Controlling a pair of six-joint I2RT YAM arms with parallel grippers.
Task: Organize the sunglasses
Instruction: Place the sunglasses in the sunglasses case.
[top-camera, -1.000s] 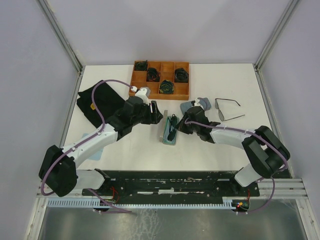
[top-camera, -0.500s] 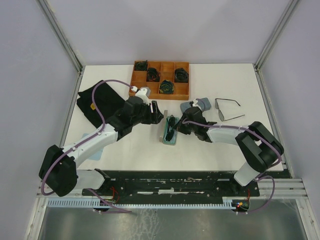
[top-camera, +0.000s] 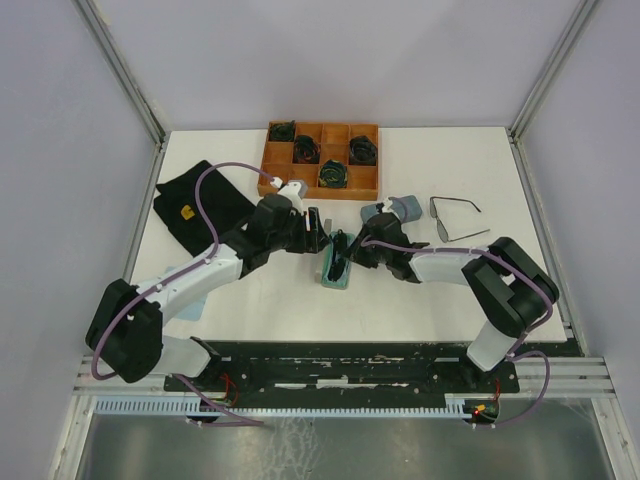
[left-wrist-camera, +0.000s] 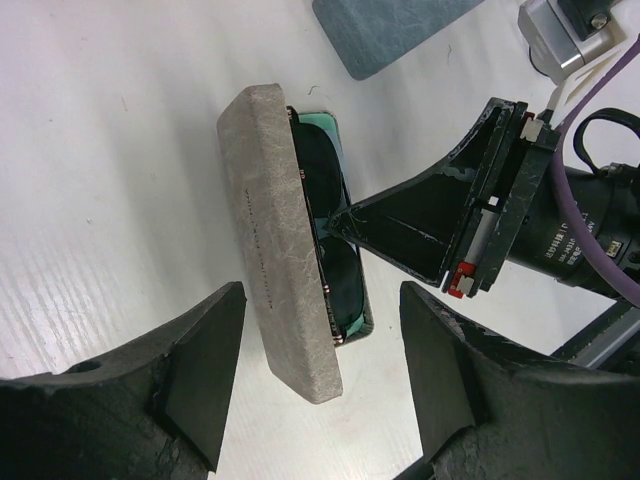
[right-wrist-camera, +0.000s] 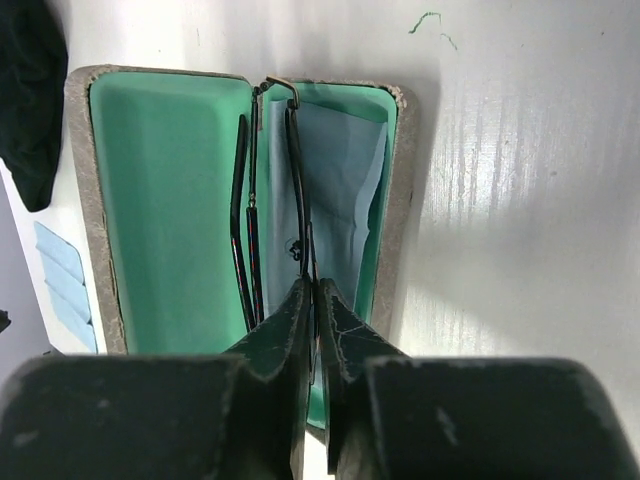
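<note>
In the middle of the table, one pair of sunglasses is lying folded inside an open grey case with a green lining, its thin wire frame running lengthwise and partly resting over a pale blue cloth tucked into the same half. The right gripper is reaching into the case from the right, its two fingers drawn almost together with only a thin slit between them; one wire of the frame is running into that slit, and I cannot tell whether the fingers are pinching it or just clear of it. The case's grey lid is standing up on the left side, away from that gripper. The left gripper is hovering by the far end of the case with its fingers spread wide and released, both to the left of the case and touching nothing. Just beyond the right gripper, a second case in grey and blue is lying on the table, and to its right the other pair of sunglasses is sitting unfolded on the bare surface, well apart from both arms. At the far edge, a wooden tray is holding dark green coiled bundles in its compartments, and a black cloth is lying to the left of it.
</note>
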